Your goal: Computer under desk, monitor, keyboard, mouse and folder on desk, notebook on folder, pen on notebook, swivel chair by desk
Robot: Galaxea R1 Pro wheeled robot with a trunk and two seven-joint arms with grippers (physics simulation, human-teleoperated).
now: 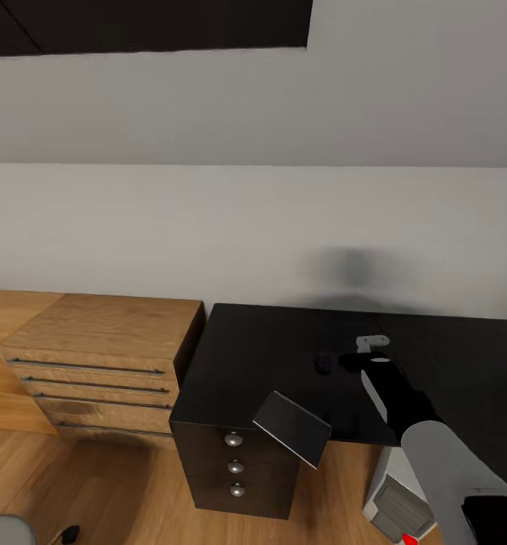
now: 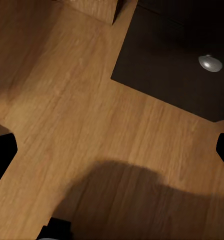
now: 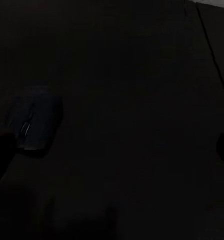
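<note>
right arm fills my lower right corner on the head view, grey sleeve into a black wrist, reaching out over the black desk. its gripper hangs low above the top; i cannot tell from here whether the fingers are spread or closed. just beside it on the desk sits a small dark mouse, and through the right wrist camera i see that mouse faintly against the dark top, apart from the finger edges at the frame's sides. a grey flat panel leans tilted at the desk's front edge, above the black drawer unit with its round knobs. computer stands on the floor under the desk, next to my forearm. wooden chest stands left of the desk, a narrow gap apart from it. left wrist camera looks down at wood floor and one drawer knob; the left fingers at the edges stand wide apart
</note>
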